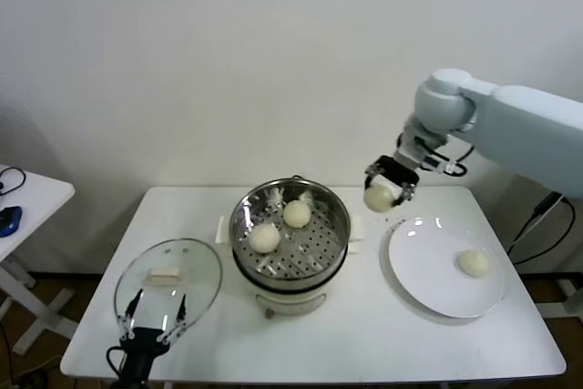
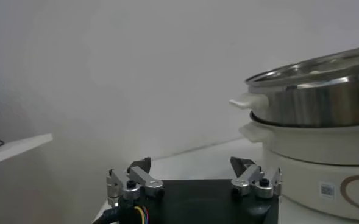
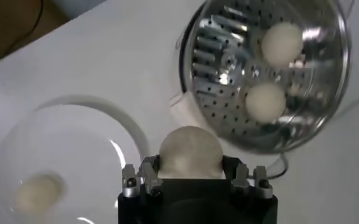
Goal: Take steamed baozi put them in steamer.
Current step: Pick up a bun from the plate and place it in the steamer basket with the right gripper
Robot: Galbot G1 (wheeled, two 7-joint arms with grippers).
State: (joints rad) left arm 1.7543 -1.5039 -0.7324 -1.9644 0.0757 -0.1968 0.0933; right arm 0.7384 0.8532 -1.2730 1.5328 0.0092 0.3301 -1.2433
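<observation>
The steamer (image 1: 339,225) stands mid-table with two baozi on its perforated tray, one (image 1: 265,238) nearer me and one (image 1: 296,213) farther back. My right gripper (image 1: 381,196) is shut on a third baozi (image 1: 378,198) and holds it in the air between the steamer's right rim and the white plate. In the right wrist view the held baozi (image 3: 190,152) sits between the jaws, with the steamer (image 3: 331,97) and its two baozi (image 3: 281,44) (image 3: 265,102) beyond. A fourth baozi (image 1: 473,262) lies on the plate. My left gripper (image 1: 153,314) is open, parked at the front left.
The white plate (image 1: 428,261) lies right of the steamer. The round glass lid (image 1: 202,271) lies on the table left of the steamer, under my left gripper. The left wrist view shows the steamer's side and handle (image 2: 250,101). A small side table (image 1: 27,198) stands at far left.
</observation>
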